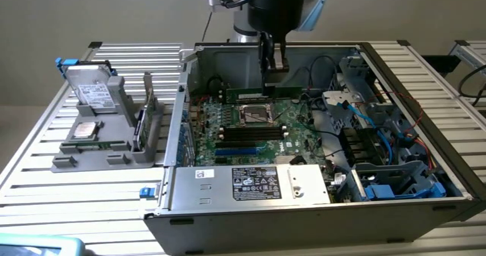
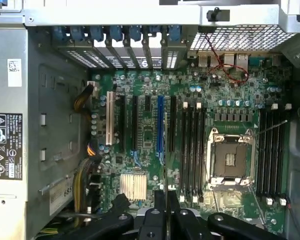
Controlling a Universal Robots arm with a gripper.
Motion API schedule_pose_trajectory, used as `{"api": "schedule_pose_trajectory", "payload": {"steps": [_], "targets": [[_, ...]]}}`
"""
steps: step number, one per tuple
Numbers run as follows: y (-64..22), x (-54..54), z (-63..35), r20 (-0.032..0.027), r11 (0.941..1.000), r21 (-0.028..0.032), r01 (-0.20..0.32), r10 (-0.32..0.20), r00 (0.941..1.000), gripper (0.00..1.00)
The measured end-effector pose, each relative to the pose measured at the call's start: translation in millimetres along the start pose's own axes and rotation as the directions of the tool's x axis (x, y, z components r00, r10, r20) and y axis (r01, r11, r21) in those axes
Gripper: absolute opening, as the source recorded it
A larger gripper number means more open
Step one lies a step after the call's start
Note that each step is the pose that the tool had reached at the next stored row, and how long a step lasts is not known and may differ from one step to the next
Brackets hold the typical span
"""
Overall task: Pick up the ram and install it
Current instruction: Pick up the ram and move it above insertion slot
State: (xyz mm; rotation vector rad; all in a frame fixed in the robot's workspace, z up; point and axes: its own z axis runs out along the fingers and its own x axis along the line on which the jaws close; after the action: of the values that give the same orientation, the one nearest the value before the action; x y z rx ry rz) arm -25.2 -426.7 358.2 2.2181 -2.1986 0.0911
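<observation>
Ram [image 1: 244,90] in hand's [image 1: 269,87] pinch over motherboard [image 1: 296,116], exterior view; black slots [image 2: 192,150] beneath fingers [image 2: 160,207], wrist view

A robotics workshop: opened computer case [image 1: 304,210] on a slatted metal table [image 1: 76,188], robot arm [image 1: 277,5] above.

Clock read on exterior view, centred on silver square CPU socket [image 1: 256,112]. Grey metal computer case [image 1: 304,222] lies with side open: clear drop from above onto large green motherboard [image 1: 227,119]. Black two-finger gripper [image 1: 269,87], clamped on thin green ram stick [image 1: 241,90], hangs at 12 o'clock, near case's far wall. Silver labelled power-supply box [image 1: 254,185] blocks 6 o'clock. Black and blue cable tangle [image 1: 357,111] and blue plastic drive cage [image 1: 399,182] crowd 3 to 5 o'clock. Case side wall closes 9 o'clock.
</observation>
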Motion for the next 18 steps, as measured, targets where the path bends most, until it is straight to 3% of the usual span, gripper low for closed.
{"api": "schedule_pose_trajectory", "payload": {"steps": [3,7,11,18], "targets": [[0.1,-14.0,4.8,0.0001,1.0,0.0,0.0,0.0,1.0,0.13],[10.5,-24.1,11.2,0.0005,1.0,0.0039,0.0,0.0,1.0,0.13],[12.0,-38.6,17.7,0.0012,1.0,0.0043,0.0,0.0,1.0,0.13],[14.2,-41.8,30.2,0.0012,1.0,0.0043,0.0,0.0,1.0,0.13]]}}
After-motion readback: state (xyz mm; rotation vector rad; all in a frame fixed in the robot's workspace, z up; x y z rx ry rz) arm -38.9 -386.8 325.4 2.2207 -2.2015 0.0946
